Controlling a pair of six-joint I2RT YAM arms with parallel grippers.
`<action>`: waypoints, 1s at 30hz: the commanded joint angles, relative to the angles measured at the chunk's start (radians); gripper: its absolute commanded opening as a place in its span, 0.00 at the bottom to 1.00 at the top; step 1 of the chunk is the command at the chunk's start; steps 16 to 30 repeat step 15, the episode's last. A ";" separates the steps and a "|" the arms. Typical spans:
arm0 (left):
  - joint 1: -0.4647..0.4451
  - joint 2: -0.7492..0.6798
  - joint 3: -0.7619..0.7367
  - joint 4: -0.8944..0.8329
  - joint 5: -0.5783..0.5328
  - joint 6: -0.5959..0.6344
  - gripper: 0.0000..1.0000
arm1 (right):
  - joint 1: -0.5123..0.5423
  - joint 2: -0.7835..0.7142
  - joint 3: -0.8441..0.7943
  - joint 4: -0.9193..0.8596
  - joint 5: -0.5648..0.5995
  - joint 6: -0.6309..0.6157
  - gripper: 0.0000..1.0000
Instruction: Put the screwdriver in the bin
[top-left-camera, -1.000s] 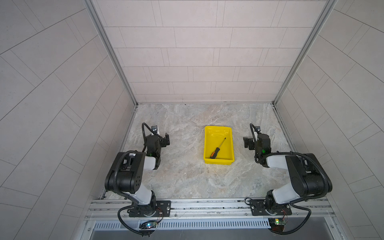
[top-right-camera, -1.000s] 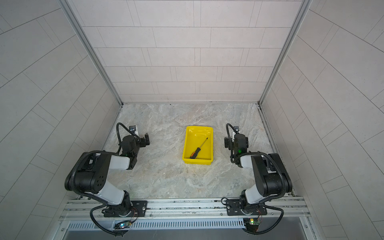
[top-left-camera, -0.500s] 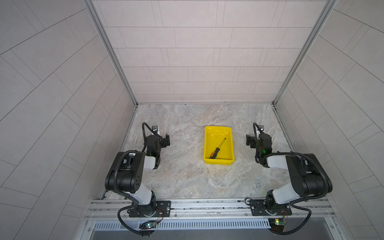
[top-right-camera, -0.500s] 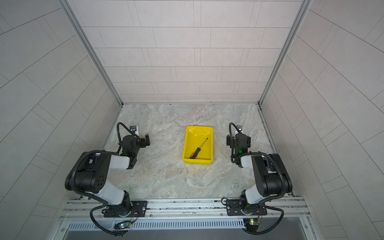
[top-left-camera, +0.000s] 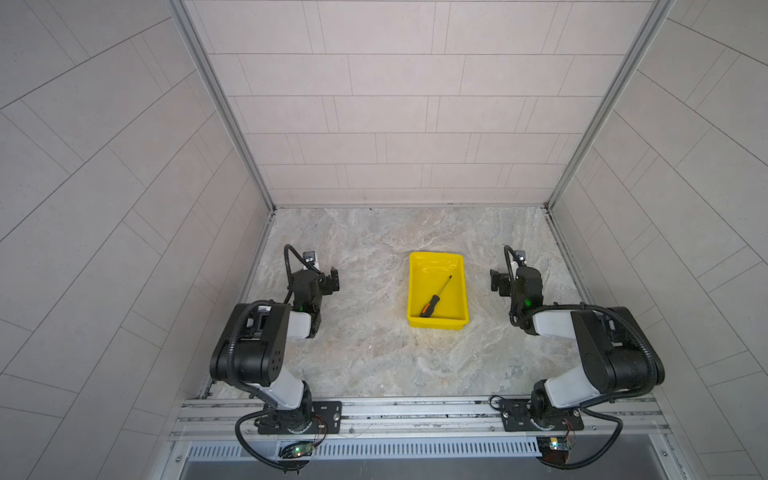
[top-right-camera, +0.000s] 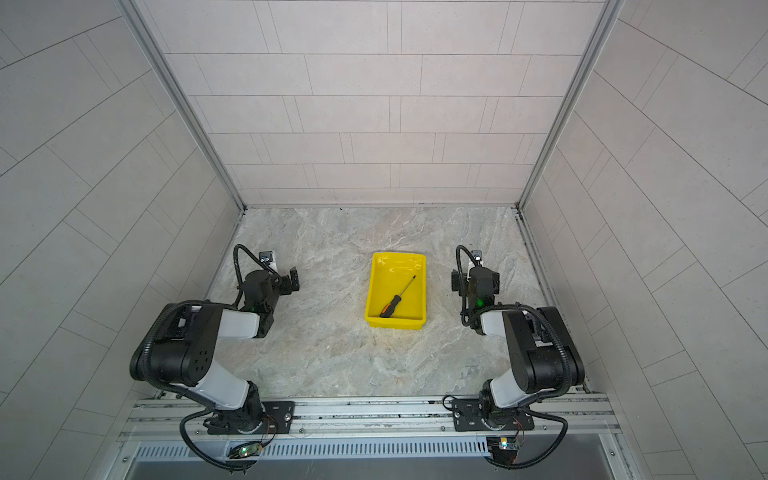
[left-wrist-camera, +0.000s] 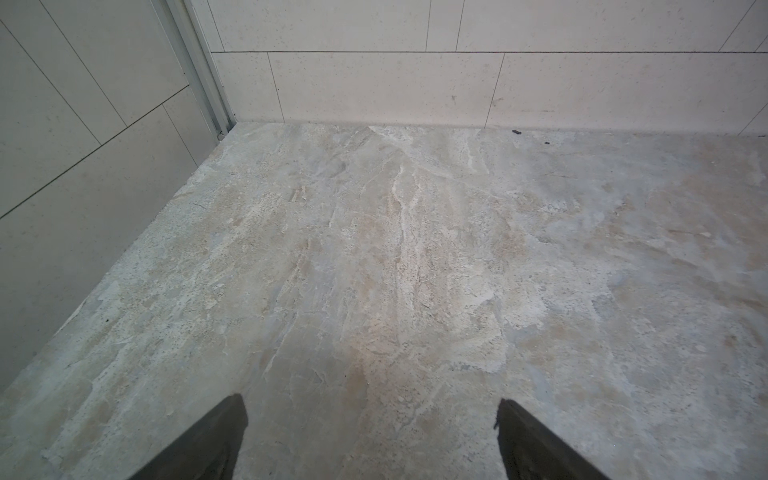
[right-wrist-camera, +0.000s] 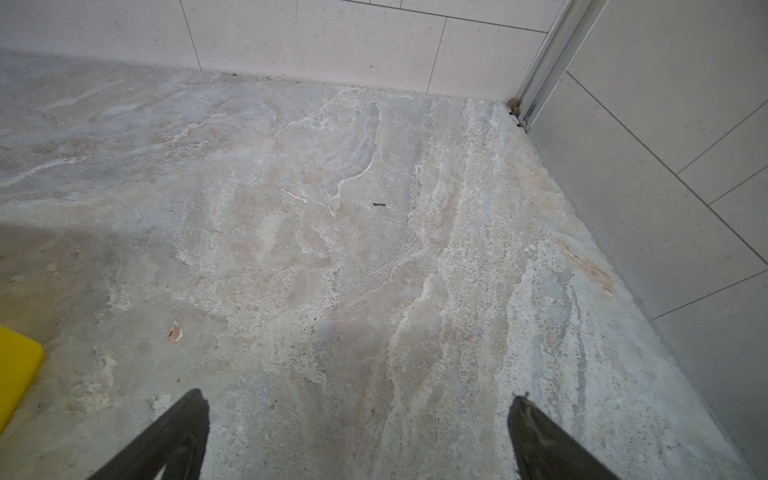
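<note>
Diagonally inside the yellow bin (top-left-camera: 438, 324) lies the screwdriver (top-left-camera: 435, 300); left fingers (left-wrist-camera: 208, 449) and right fingers (right-wrist-camera: 540, 449) gape empty over bare bench (top-left-camera: 374, 353)

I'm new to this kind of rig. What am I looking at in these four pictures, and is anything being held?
The machine is two robot arms, a left arm and a right arm, mounted at the near edge of a marble-patterned table. Two pictures come from a camera pair overhead and show the whole scene almost identically. The other two come from a camera on each wrist, looking past the left end effector and the right end effector; both are open and empty. In both top views a yellow bin sits between the arms, and the screwdriver lies diagonally inside it. Nothing is held, so the task looks done.
</note>
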 joint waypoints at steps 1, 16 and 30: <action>0.004 0.001 0.012 0.000 -0.007 0.010 1.00 | 0.000 -0.003 0.008 0.007 -0.006 -0.012 1.00; 0.004 0.001 0.012 0.000 -0.005 0.010 1.00 | 0.000 0.003 0.015 -0.002 -0.008 -0.012 1.00; 0.004 0.001 0.012 0.000 -0.005 0.010 1.00 | 0.000 0.003 0.015 -0.002 -0.008 -0.012 1.00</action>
